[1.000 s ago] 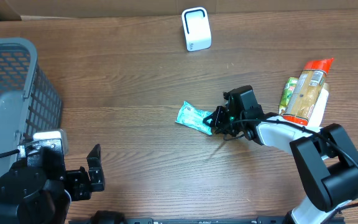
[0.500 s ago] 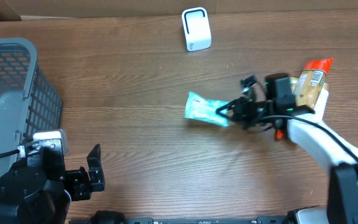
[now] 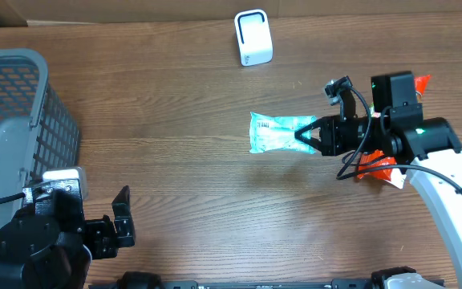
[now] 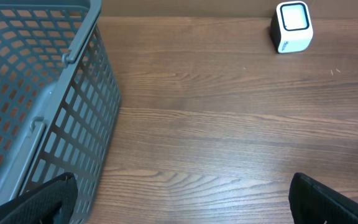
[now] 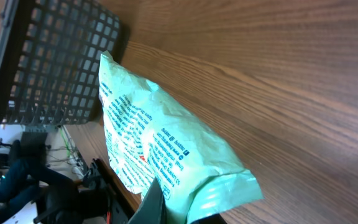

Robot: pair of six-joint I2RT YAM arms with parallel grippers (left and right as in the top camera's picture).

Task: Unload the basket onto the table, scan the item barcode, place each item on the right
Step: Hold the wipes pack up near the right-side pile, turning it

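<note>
Two pincers: right pincer [image 3: 307, 135] clamps teal packet [image 3: 275, 132]; left pincer [image 3: 123, 218] gapes wide.
Packet: above bench [image 3: 175, 104] centre.
White box [image 3: 253, 37]: far edge, perhaps a scanner.

The barcode scanner [image 3: 253, 38] is standing at the far edge of the table [image 3: 175, 96], about midway across. Nearer the robot than the scanner and slightly to its right, the packet [image 3: 277, 132] is hanging above the tabletop, its right end pinched in the right gripper [image 3: 305, 135], which is reaching in from the scanner's right. Further right of the scanner, other grocery items [image 3: 378, 167] are lying on the table, mostly covered by the right arm. Well to the scanner's left, the basket [image 3: 10, 144] is sitting at the table's left edge. The left gripper [image 3: 111, 229] is sitting with its jaws wide at the near edge, also left of the scanner.
</note>
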